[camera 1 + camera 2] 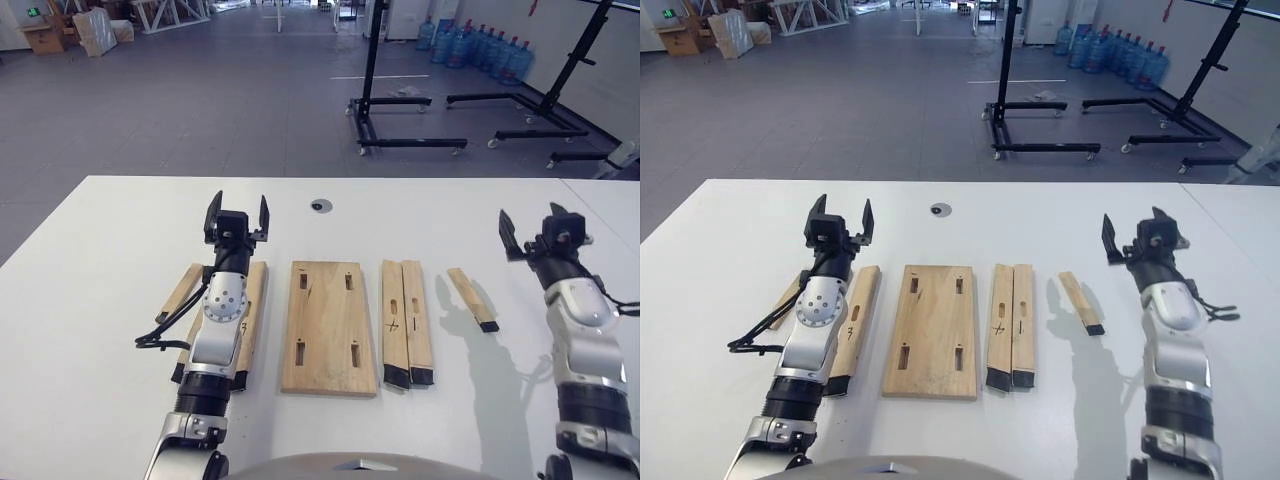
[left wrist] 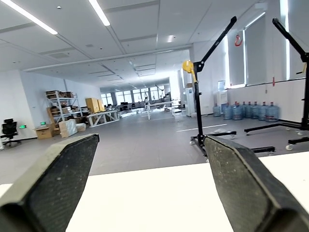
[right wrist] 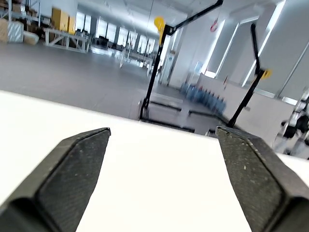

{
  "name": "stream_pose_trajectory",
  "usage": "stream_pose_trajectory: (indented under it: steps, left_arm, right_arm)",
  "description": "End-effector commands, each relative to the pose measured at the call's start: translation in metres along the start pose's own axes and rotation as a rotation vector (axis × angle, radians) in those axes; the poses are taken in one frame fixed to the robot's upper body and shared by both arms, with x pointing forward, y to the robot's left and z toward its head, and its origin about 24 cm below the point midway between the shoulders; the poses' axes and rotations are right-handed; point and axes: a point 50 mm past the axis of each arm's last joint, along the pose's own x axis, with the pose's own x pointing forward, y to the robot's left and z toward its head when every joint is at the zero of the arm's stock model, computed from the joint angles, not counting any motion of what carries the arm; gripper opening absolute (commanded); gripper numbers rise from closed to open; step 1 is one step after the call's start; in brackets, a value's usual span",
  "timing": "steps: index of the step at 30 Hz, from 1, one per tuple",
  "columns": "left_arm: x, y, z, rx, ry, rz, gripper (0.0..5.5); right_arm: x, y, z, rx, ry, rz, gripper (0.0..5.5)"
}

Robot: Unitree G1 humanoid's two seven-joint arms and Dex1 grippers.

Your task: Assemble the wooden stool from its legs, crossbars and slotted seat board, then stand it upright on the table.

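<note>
Left pincer [image 1: 240, 203] gapes, black-padded, near flat rectangular slotted seat board [image 1: 329, 325].

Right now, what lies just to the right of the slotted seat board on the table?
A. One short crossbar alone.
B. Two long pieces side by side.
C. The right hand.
B: two long pieces lie side by side just right of the seat board, the short piece farther right.
</note>
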Motion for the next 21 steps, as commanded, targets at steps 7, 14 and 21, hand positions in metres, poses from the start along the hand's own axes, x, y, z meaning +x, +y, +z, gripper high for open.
stream_pose_trajectory:
  steps: [7, 14, 21]
  left_arm:
    - [-0.009, -0.005, 0.002, -0.001, 0.023, 0.035, 3.99]
    - [-0.007, -0.004, 0.003, 0.0, 0.018, 0.019, 3.99]
    - [-0.003, -0.005, 0.003, -0.003, 0.014, 0.011, 3.98]
  right_arm:
    - [-0.07, 0.04, -0.044, 0.201, 0.399, 0.28, 4.03]
    - [-0.083, 0.038, -0.075, 0.226, 0.58, 0.226, 4.03]
    - [-0.084, 0.05, -0.098, 0.231, 0.73, 0.286, 3.55]
